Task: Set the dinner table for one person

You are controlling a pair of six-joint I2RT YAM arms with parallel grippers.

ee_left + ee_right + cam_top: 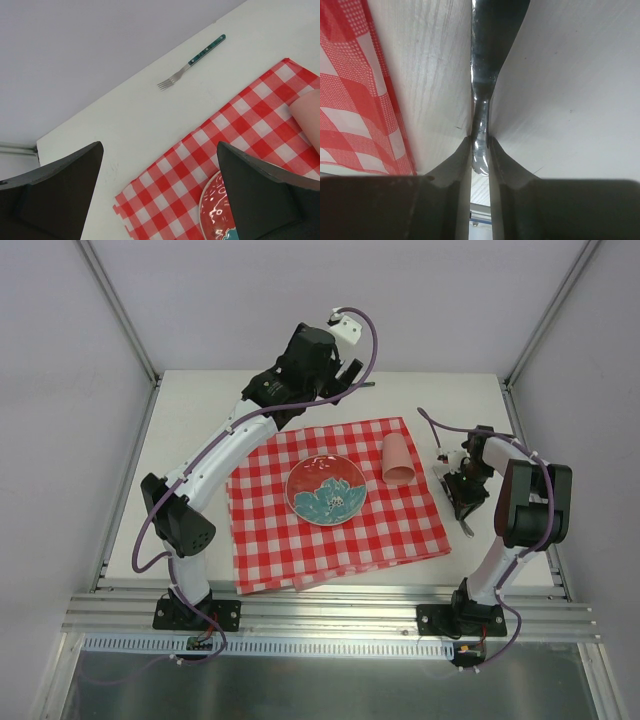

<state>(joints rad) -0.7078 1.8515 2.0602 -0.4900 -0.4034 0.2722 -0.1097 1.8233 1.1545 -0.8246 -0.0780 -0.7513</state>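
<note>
The dinner table (200, 430) is the big flat off-white top. It fills the middle of the top view, w/ a metal rail (320, 612) along the near edge by the arm bases.

A red & white check cloth (300, 540) lies flat in the middle of the table. A red plate (326, 490) w/ a blue-green flower sits on the cloth, about in the middle. A pink cup (399, 460) lies on its side on the cloth, to the right of the plate & near the far right corner, not touching the plate.

A fork (192, 61) w/ a blue-green handle lies on the bare table past the far edge of the cloth, close to the back edge.

The left gripper (345, 375) hangs over the far part of the table, above the cloth's far edge. Its fingers (260, 195) are spread wide & hold nothing.

The right gripper (480, 142) is down at the table, just right of the cloth. It is pinched tight on a thin shiny metal thing (481, 75) that lies on the bare table. Can't tell if it's a knife or a spoon
</note>
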